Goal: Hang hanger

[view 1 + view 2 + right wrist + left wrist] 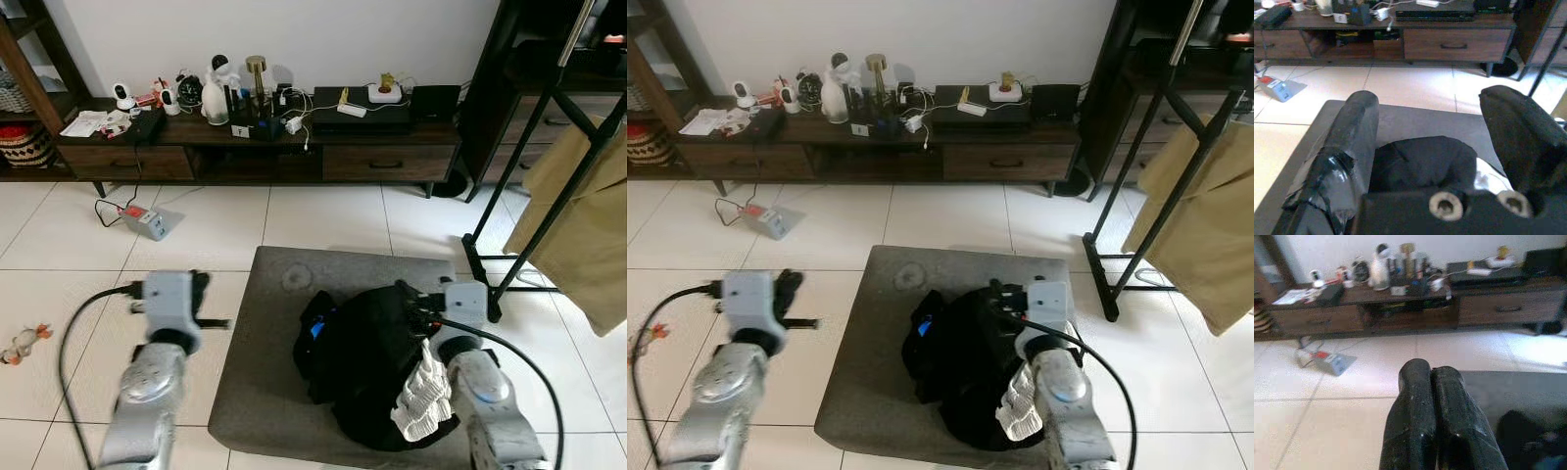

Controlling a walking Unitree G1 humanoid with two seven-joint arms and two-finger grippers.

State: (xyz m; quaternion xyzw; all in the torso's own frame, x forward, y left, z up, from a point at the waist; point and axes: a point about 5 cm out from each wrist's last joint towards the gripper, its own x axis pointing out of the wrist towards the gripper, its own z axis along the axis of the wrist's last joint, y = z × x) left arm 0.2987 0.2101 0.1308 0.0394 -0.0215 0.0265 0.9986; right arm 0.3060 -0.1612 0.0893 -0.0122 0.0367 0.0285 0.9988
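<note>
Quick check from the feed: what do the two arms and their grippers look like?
Both arms are silver, with boxy grey wrist housings and a black cable looping off each. The left gripper and right gripper each carry two long black fingers; the right's show glossy, tape-like wrapping.

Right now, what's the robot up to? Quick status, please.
Right gripper open, over black garment on grey ottoman. Left gripper shut, holding nothing, out over floor. Clothes rack stands right. Hanger itself not discernible in the pile.
</note>
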